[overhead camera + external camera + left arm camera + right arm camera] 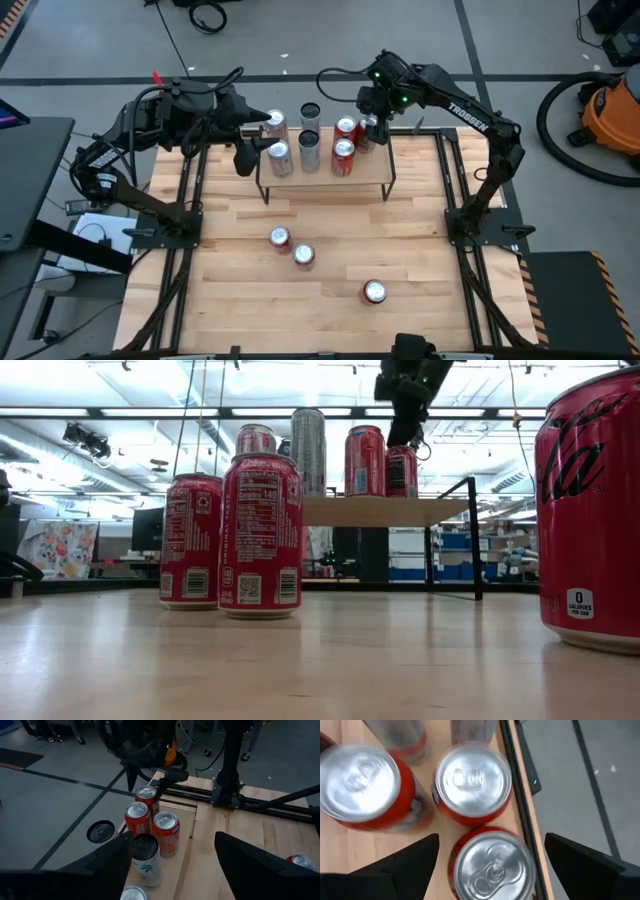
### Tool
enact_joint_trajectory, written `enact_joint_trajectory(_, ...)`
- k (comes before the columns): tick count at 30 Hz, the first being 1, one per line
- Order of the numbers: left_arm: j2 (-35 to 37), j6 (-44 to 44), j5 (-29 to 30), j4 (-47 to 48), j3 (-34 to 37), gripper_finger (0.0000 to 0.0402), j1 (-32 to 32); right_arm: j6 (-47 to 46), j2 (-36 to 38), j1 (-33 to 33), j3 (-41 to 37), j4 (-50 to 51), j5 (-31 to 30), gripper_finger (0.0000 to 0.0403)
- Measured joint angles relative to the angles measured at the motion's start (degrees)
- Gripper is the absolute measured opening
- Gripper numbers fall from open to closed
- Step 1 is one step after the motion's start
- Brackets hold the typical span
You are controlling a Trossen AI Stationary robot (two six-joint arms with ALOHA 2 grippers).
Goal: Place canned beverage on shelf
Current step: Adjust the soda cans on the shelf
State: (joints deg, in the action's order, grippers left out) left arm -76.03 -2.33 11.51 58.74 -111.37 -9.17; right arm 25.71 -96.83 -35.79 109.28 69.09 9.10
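The shelf [325,180], a light-wood board on black legs, stands at the table's far middle and carries several cans. My right gripper [371,124] is open above the shelf's far right corner. Its fingers stand on either side of a red can [490,867] there, with a gap on both sides. That can stands upright on its base on the shelf [402,470]. My left gripper [245,152] is open and empty at the shelf's left end, beside the silver-topped cans [279,157]. Three red cans stand on the table [280,238], [303,255], [375,291].
On the shelf stand two tall grey cans [309,150], both with dark tops [145,852], and red cans [343,157] close together. The three cans on the table stand in its near half. An orange vacuum [610,105] is on the floor to the right.
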Motion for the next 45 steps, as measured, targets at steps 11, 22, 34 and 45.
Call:
enact_joint_trajectory(11, 0.0, 0.2, 0.0, 0.0, 0.0, 0.0288, 0.0, -0.2, -0.1, 2.3, 3.4, -0.9, -1.6, 0.0373)
enact_joint_trajectory(22, 0.0, 0.1, 0.0, 0.0, 0.0, 0.0288, 0.0, -0.2, -0.6, 2.9, 0.0, -5.7, -1.1, 0.0373)
enact_joint_trajectory(34, 0.0, 0.3, 0.0, 0.0, 0.0, 0.0288, 0.0, -2.0, -0.6, 1.4, -2.3, -7.2, 2.7, 0.0373)
enact_joint_trajectory(45, 0.0, 0.3, 0.0, 0.1, 0.0, 0.0288, 0.0, -3.9, -0.6, 0.9, -6.2, -11.2, 5.4, 0.0373)
